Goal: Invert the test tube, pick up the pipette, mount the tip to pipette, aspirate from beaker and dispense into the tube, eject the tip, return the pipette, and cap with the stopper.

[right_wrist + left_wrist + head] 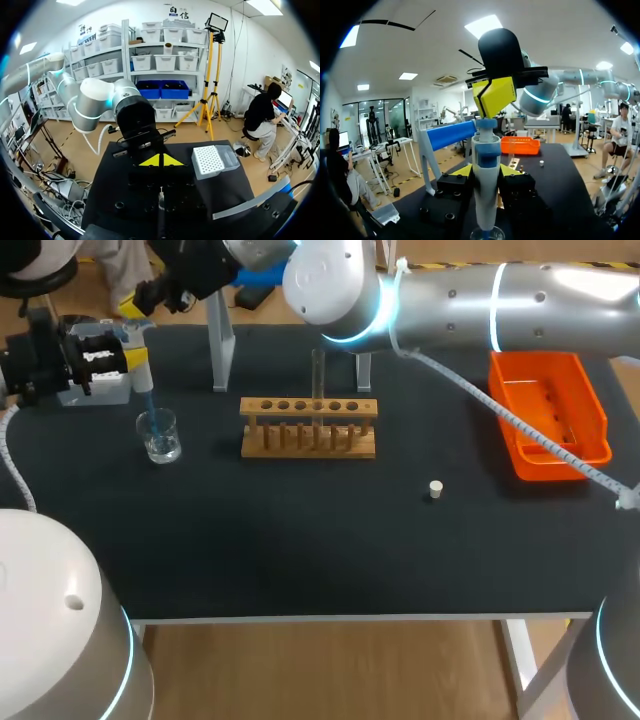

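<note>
My left gripper [135,358] [485,171] is shut on the white and blue pipette [141,372] [485,170], holding it upright. The pipette's blue tip [148,406] dips into the glass beaker [159,435] [487,234]. My right arm reaches across from the right. Its gripper [135,303] [493,96] [161,160] is shut, its yellow tips resting on the pipette's top button [485,123]. A test tube [318,378] stands upright in the wooden rack [308,426]. The small white stopper [435,489] lies on the mat right of the rack.
An orange tray [546,416] sits at the back right. The white pipette stand [221,348] with its blue bar [451,135] rises behind the beaker. A tip box [215,160] [98,388] lies beside my left gripper at the far left.
</note>
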